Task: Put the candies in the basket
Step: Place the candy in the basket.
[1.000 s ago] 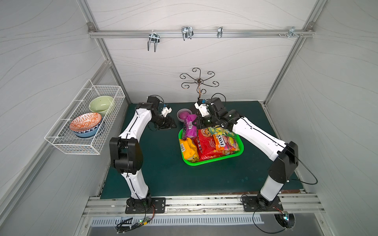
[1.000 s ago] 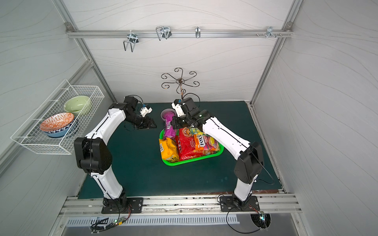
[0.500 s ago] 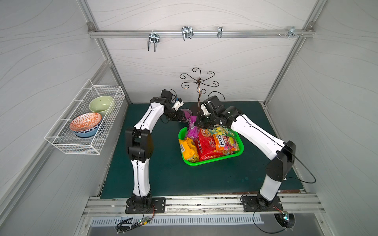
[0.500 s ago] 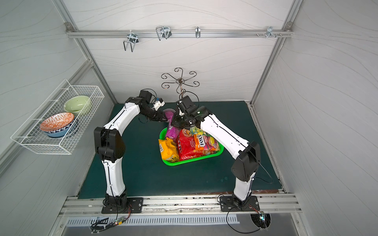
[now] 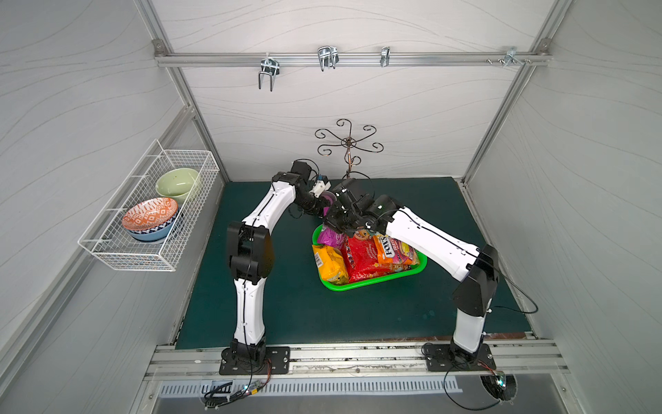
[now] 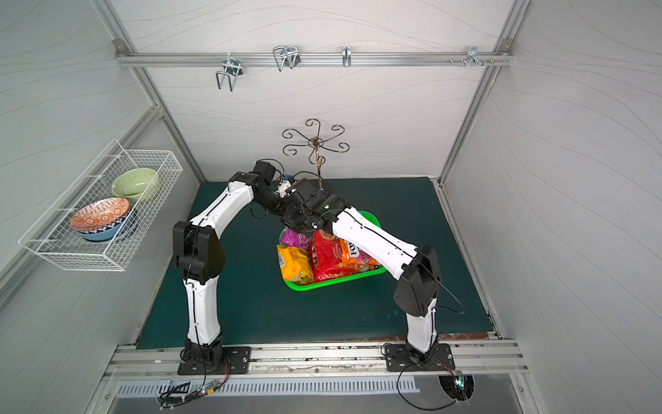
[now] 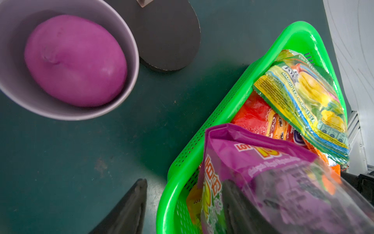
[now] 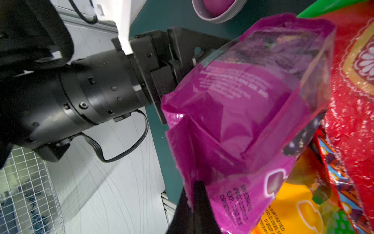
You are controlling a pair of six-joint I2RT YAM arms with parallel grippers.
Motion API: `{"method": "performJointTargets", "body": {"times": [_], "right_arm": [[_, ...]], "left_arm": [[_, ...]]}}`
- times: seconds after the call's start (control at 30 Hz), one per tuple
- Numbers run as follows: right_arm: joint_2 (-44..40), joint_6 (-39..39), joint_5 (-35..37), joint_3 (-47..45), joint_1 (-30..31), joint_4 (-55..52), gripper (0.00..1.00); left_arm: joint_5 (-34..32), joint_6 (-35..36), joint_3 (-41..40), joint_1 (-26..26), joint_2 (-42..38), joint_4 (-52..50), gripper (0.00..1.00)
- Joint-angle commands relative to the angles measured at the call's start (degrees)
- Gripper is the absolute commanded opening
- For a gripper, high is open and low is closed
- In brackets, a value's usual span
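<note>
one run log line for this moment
right gripper: shut on purple candy bag | left gripper: open, straddling green basket rim | other candy bags: in basket

On the dark green mat (image 5: 304,308), a grey bowl (image 7: 123,30) holding a magenta ball (image 7: 74,60) sits at twelve o'clock beside the round black base (image 7: 168,38) of a curled wire stand (image 5: 346,143), while at nine o'clock a white wire rack (image 5: 132,256) carries a pale green bowl (image 5: 177,183) and an orange-patterned bowl (image 5: 149,214).

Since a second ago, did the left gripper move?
Yes. The left gripper swung across the mat toward the green basket, and is now at its rim by the purple bag.
</note>
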Motion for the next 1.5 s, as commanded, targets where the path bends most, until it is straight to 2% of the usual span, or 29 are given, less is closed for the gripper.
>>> {"method": "performJointTargets", "body": {"times": [0.0, 0.17, 0.3, 0.37, 0.43, 0.53, 0.63, 0.73, 0.8, 0.97, 1.07, 1.2, 1.33, 1.47], "right_arm": [[3.38, 6.32, -5.45, 0.18, 1.99, 2.15, 0.00], [3.45, 8.23, -3.12, -0.36, 2.25, 4.20, 0.00], [1.29, 7.54, -0.15, -4.94, 0.64, 6.63, 0.00], [1.26, 4.78, -3.10, -6.05, -0.65, 9.90, 0.00], [2.24, -0.48, -8.33, -2.41, -1.86, 9.94, 0.00], [1.51, -7.32, -5.18, 4.64, -1.89, 3.56, 0.00], [-1.32, -12.68, -2.61, 6.80, -2.03, 2.90, 0.00], [-3.16, -17.01, -2.28, 9.29, -2.76, 0.80, 0.00], [-4.45, -18.21, -4.88, 9.54, -3.92, 0.31, 0.00], [-8.87, -17.27, -18.39, 1.58, -8.75, 5.94, 0.00], [-11.90, -16.85, -22.41, -7.00, -11.76, 8.65, 0.00], [-12.47, -21.56, -27.46, -15.94, -16.27, 6.39, 0.00], [-11.56, -31.30, -23.69, -17.39, -19.23, -0.60, 0.00], [-7.54, -40.84, -19.99, -12.19, -21.04, -8.83, 0.00]], "left_arm": [[1.11, 2.34, 2.50, -1.21, 1.58, -1.03, 0.62], [-2.26, 4.34, 3.07, -1.20, 1.65, -1.81, 0.63], [-3.62, 5.77, 2.76, -0.53, 1.44, -2.06, 0.63], [-3.83, 5.63, 3.09, -0.12, 1.72, -2.14, 0.63], [-3.48, 5.13, 3.98, 0.58, 1.74, -2.74, 0.64], [-2.85, 4.75, 4.64, 1.57, 0.76, -2.96, 0.65], [-2.42, 4.73, 6.19, 2.30, -0.20, -3.99, 0.66], [-1.47, 4.08, 7.69, 2.68, -1.19, -5.12, 0.67], [-0.88, 3.38, 7.76, 2.80, -2.08, -5.09, 0.67], [-0.38, -0.09, 6.75, 2.83, -4.28, -2.85, 0.67], [0.25, -1.54, 5.53, 2.50, -4.21, -1.54, 0.67], [-0.99, -2.17, 3.49, 2.05, -3.50, -0.05, 0.67], [-1.92, -2.55, 2.41, 2.00, -3.10, 0.87, 0.67], [-2.59, -2.60, 2.09, 2.04, -2.88, 1.46, 0.67]]}}
